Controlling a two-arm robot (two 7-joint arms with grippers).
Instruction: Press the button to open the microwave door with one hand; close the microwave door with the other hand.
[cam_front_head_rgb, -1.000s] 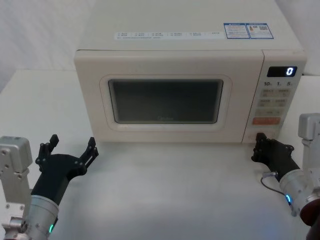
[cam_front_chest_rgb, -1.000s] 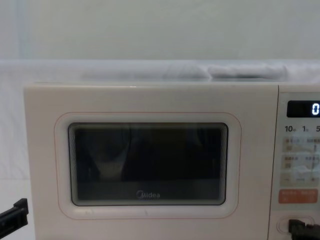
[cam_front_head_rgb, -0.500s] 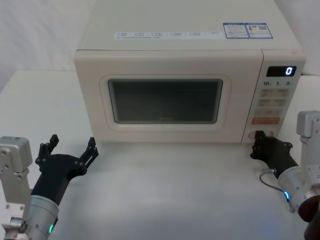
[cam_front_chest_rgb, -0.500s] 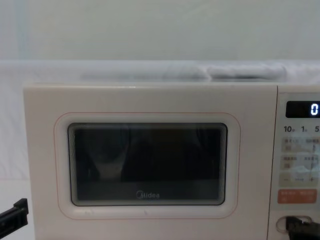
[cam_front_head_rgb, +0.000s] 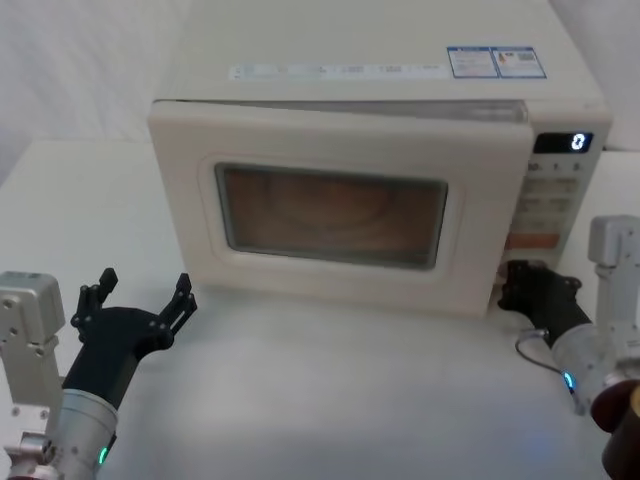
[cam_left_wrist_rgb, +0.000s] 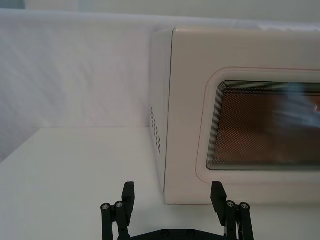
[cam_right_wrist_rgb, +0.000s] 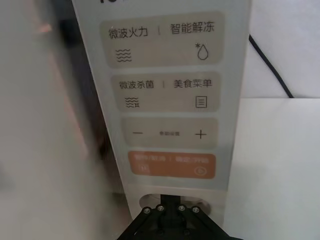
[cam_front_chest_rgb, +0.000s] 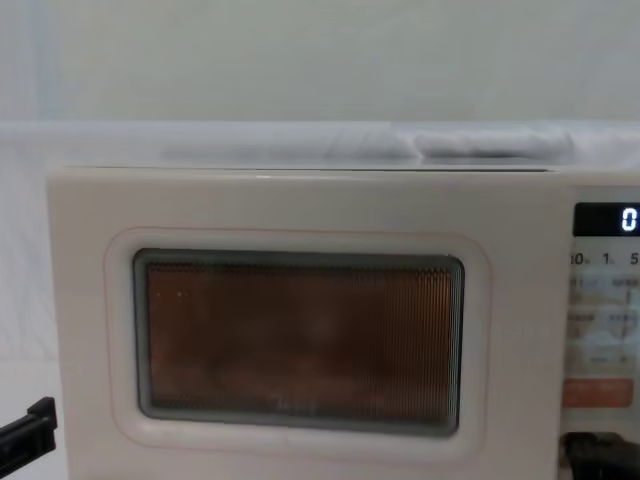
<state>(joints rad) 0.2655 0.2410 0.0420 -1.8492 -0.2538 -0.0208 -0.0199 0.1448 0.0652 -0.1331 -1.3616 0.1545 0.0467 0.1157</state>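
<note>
White table (cam_front_head_rgb: 300, 400) below, white cloth wall behind. On the table, a cream microwave (cam_front_head_rgb: 380, 40).

Right claw (cam_front_head_rgb: 518, 285) low at the front right corner of the oven. Pinched tight, with nothing between the fingers. Tips pushed right up against the button (cam_right_wrist_rgb: 204, 201), at the very bottom of the key panel (cam_right_wrist_rgb: 165, 100). Button mostly hidden behind those tips.

Just above the right claw's tips, the orange key (cam_right_wrist_rgb: 171, 165), not touched. Higher up from the claw, the little screen (cam_front_head_rgb: 578, 142) with a glowing 0.

Close beside the right claw, on its left, the free edge of the microwave door (cam_front_head_rgb: 480, 200). Stands a little way out from the oven, with a thin gap along the top. Covers part of the key panel. Other edge of the door, far from the right claw, tight against the oven. Warm orange glow behind the mesh window (cam_front_head_rgb: 330, 215).

Left claw (cam_front_head_rgb: 143, 292) low over the table, well apart from the right claw. Fingers spread wide, nothing held. Left bottom corner of the door just ahead of this claw, near it but not touched.
</note>
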